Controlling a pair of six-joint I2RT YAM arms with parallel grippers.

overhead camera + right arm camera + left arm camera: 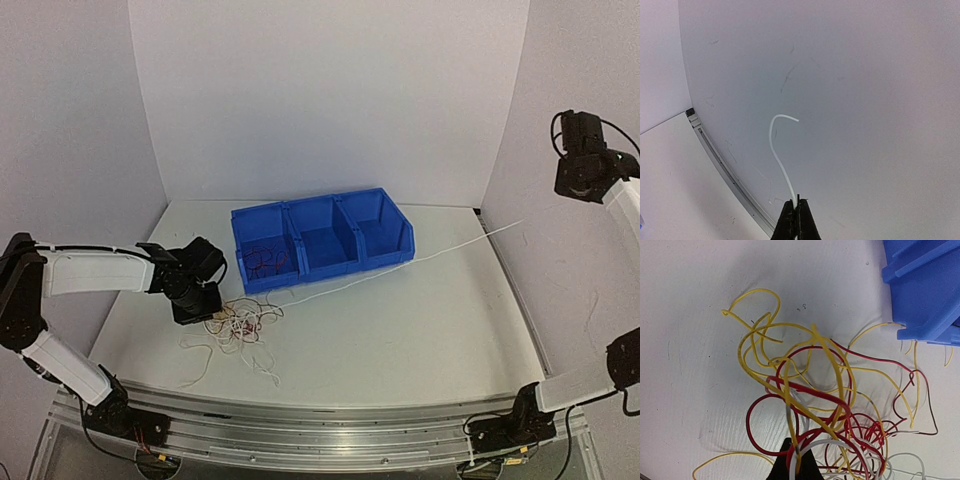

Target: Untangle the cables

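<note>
Glossy cables [810,392] rest on a matt table [400,330] beside a plastic bin [330,271].

Robot lab; white-walled booth [330,100], aluminium rail [330,428].

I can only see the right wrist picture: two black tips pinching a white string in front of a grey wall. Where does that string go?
Observer: From above, the white cable in the right tool stretches past the front of a blue bin into a tangle of white, red and yellow cables.
Visitor: Is anything holding that tangle?
Observer: Yes. The left tool is shut on strands of it, and a yellow one seems to be among them.
Visitor: Is the bin empty?
Observer: No. Its left compartment holds dark red cables. The other two compartments look bare.
</note>
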